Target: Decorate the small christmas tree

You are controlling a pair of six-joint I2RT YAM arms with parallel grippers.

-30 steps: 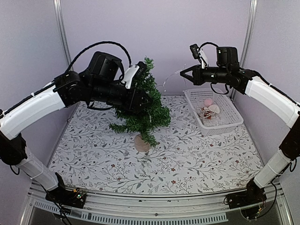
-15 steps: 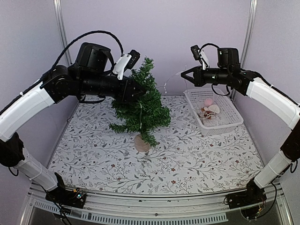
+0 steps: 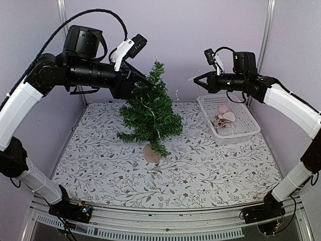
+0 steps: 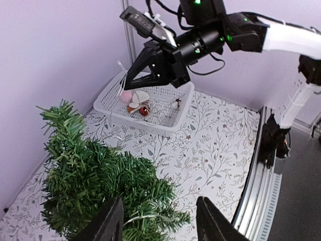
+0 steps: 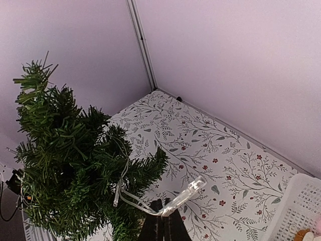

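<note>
Your left arm [image 3: 85,75] has lifted off to 10 o'clock of small dark-green bristly christmas tree [image 3: 150,113]; left jaws open, empty. Right jaws clamp clear wire light string [image 5: 189,193]; draping unfinished.

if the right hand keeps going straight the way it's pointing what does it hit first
Most likely the upper branches of the small christmas tree, which lies ahead of the right hand with open air between. Depth is unclear, so it might pass just beside the tree.
</note>
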